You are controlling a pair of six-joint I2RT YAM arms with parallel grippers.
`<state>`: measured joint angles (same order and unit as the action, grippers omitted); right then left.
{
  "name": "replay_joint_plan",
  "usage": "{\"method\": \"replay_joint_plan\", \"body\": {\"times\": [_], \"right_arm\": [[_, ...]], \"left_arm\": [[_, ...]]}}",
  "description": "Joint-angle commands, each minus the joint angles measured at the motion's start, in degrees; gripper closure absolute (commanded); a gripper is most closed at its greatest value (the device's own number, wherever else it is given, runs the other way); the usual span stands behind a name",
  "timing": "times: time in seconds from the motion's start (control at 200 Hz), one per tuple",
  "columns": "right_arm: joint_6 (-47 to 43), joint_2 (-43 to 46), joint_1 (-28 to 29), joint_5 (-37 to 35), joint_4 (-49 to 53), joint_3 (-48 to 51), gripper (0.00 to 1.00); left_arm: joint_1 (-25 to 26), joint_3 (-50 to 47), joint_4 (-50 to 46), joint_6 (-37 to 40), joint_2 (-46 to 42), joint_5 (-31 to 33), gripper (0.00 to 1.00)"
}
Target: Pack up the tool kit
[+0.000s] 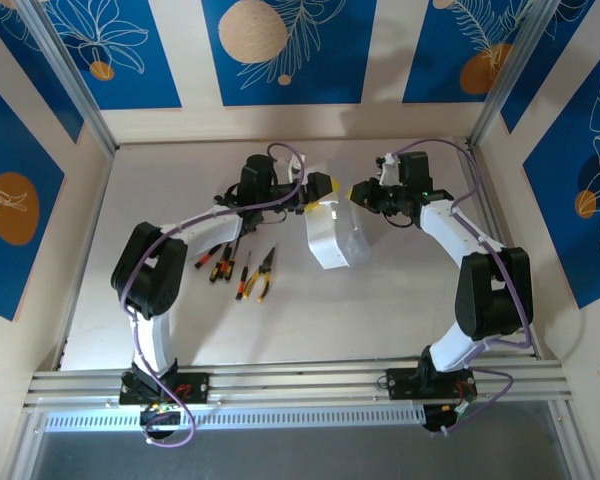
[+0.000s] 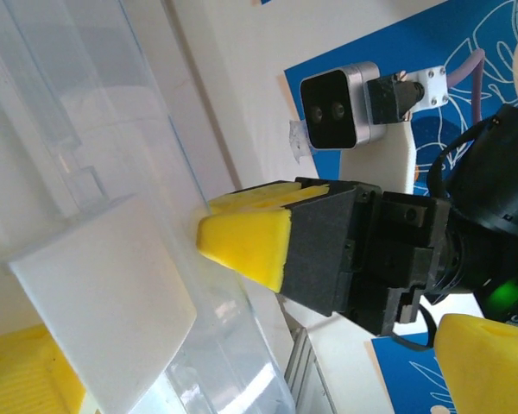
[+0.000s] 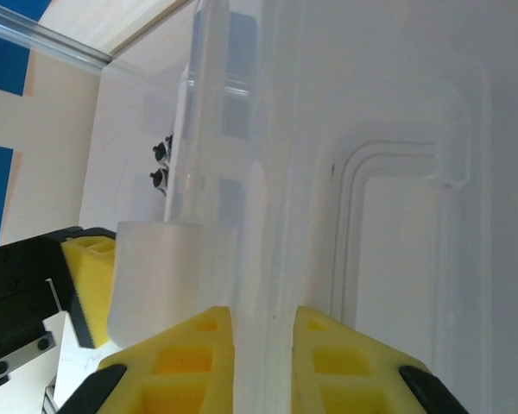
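My right gripper [image 3: 263, 349] is pinched on a thin wall of the case [image 1: 337, 240], which sits mid-width on the table [image 1: 380, 310], toward its far edge. My left gripper [image 1: 317, 193] gapes wide at the case's other side, gripping nothing; the tools [image 1: 242, 268] lie left of it.

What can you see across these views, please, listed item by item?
tool case: one, translucent white, middle of the table, between the two hands.
hand tools: a small cluster, exact count unclear, black, red and orange, lying on the table left of the case.
table: one, off-white, under everything.
wall panels: several, blue with white leaves and orange discs, around the enclosure.
left hand: one, yellow fingers on a black body, open, at the case's far left corner.
right hand: one, yellow fingers, shut on a clear wall of the tool case.
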<state>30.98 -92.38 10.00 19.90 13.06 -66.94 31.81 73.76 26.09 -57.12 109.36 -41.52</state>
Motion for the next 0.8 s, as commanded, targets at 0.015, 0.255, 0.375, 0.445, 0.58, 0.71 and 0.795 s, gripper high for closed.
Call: {"method": "replay_joint_plan", "body": {"times": [0.015,0.255,0.375,0.445,0.58,0.71,0.795], "right_arm": [[-3.5,-1.6,5.4,7.9,11.3,-3.1,0.96],[-3.5,-3.0,6.8,5.7,14.0,-7.3,0.96],[-3.9,-3.2,6.8,4.9,15.5,-8.6,0.96],[-4.3,-3.3,6.5,4.4,16.4,-9.4,0.96],[-5.3,-2.8,5.9,3.1,18.7,-10.9,0.94],[-7.8,-1.2,4.5,-0.6,23.6,-13.2,0.64],[-10.1,0.1,3.3,-4.0,27.8,-15.3,0.37]], "left_arm": [[-0.1,-5.3,-2.9,0.3,4.2,-1.6,0.00],[-0.5,-5.5,-2.9,1.4,5.4,-1.8,0.00],[-0.6,-4.8,-2.3,1.2,5.5,-2.0,0.00],[-0.7,-4.0,-2.5,1.4,5.6,-1.9,0.00],[-1.1,-2.9,-3.4,1.9,5.5,-1.9,0.00],[-1.6,-1.2,-10.4,6.0,4.5,-0.2,0.00],[-2.0,0.6,-19.3,11.7,3.0,2.8,0.00]]}}
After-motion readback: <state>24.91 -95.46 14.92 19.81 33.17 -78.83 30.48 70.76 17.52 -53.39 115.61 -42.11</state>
